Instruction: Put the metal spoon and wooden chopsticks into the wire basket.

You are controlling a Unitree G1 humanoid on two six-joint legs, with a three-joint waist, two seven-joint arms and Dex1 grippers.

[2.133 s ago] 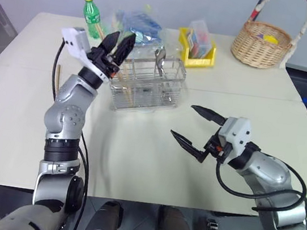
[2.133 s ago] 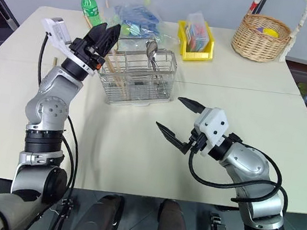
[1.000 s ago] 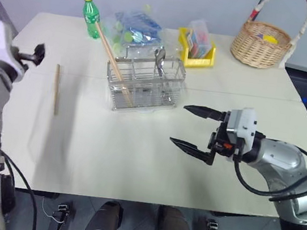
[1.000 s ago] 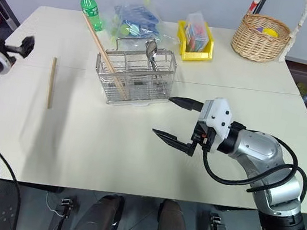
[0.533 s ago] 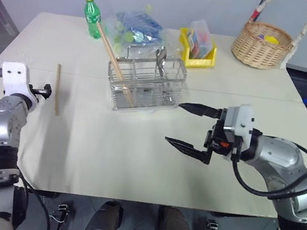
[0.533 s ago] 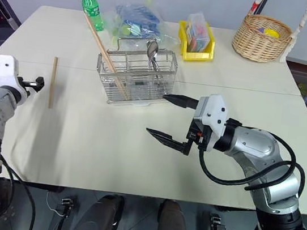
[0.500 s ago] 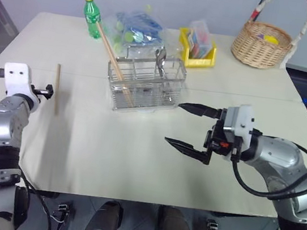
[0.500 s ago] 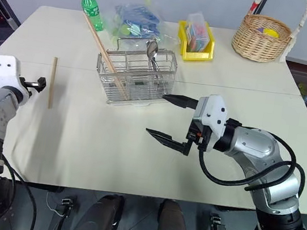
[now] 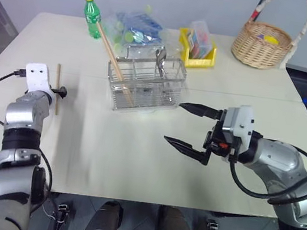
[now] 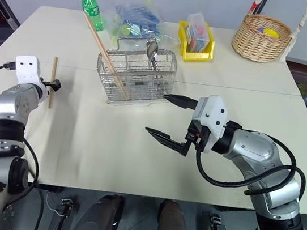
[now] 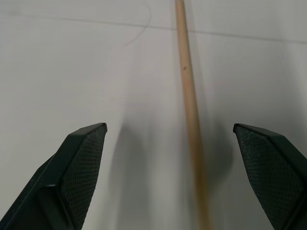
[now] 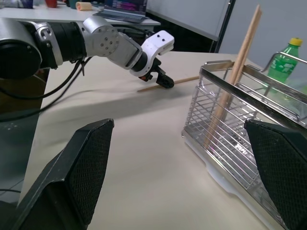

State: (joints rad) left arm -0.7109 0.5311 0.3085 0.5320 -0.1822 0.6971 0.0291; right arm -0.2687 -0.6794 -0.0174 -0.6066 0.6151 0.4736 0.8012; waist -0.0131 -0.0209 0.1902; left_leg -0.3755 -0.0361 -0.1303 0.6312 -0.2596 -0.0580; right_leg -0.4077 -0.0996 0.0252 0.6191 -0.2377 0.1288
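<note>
Flat on the table, one chopstick points straight away.

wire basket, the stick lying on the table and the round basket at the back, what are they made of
The wire basket: looks like bright metal, thin shiny silvery rods in an open grid.
The loose chopstick on the table: likely bare wood, matte light brown with a small dark speck showing in the left wrist view.
The round basket: woven wicker or similar plant fibre, tan ribbed weave.
</note>
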